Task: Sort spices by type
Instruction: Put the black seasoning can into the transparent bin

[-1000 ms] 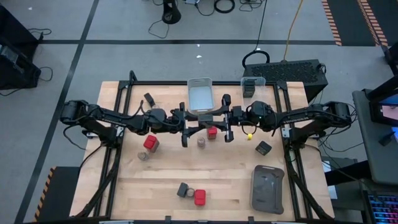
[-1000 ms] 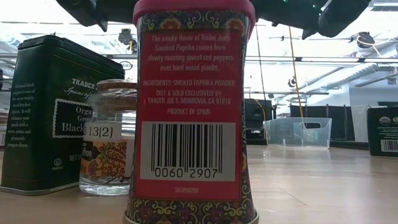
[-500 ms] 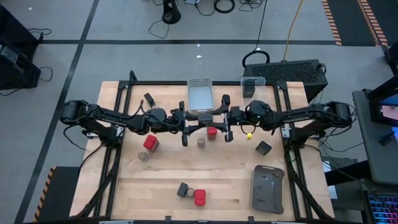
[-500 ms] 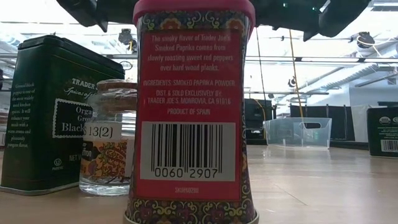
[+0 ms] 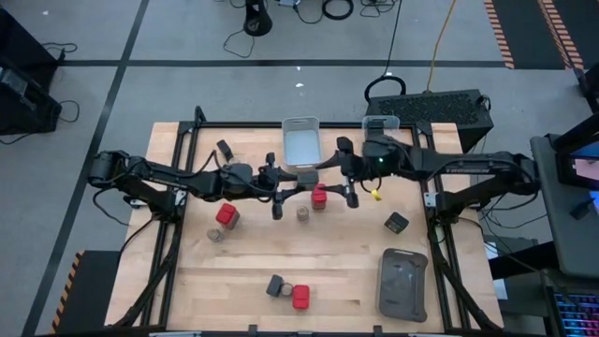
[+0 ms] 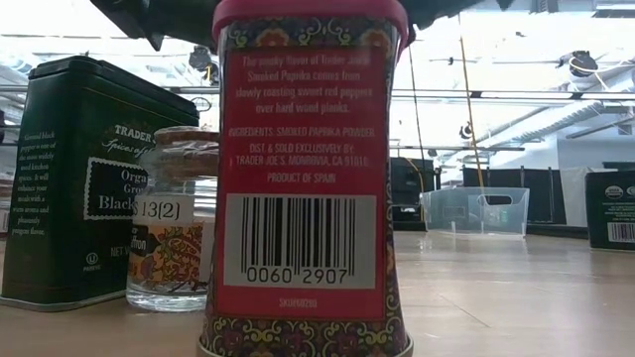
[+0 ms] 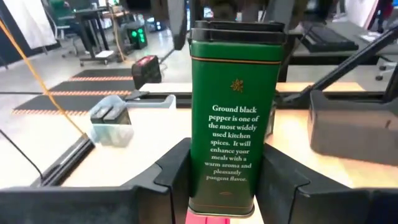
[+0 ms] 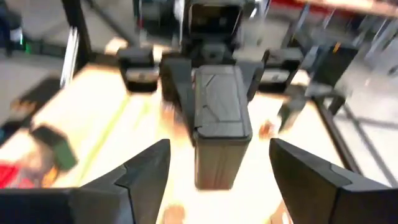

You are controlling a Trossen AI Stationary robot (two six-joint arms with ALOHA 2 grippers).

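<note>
Wood-topped table (image 5: 187,271) holding spices not yet grouped. All places are given from the grey rectangular bin (image 5: 300,142) at the far edge.

- Small dark container (image 5: 225,148): left of the bin, alone.
- Red-capped blocky container (image 5: 226,215) and round tan-topped jar (image 5: 215,234): left of the bin and nearer the front, just beside each other, types mixed.
- Left gripper (image 5: 298,183): just in front of the bin, fingers clamped on a tall dark green pepper tin (image 7: 230,118), held clear of the tabletop.
- Second tan-topped jar (image 5: 302,214) and second red-capped container (image 5: 319,197): in front of the bin, beneath the grippers, near each other.
- Front cluster of dark tin (image 5: 275,285), jar (image 5: 287,290) and red container (image 5: 300,298): far in front of the bin, touching or nearly so, all three kinds together.
- Right gripper (image 5: 344,173): just right of the bin's front, fingers spread apart, facing the held tin.
- Clear bin (image 5: 381,124): right of the grey bin, with one dark item inside.
- Dark tin (image 5: 397,223): right and forward, loose.
- Flat dark grey tray (image 5: 402,284): further forward, right.

Progress, as judged: barely begun. No kind is gathered yet, and nearly every container is left to place.
</note>
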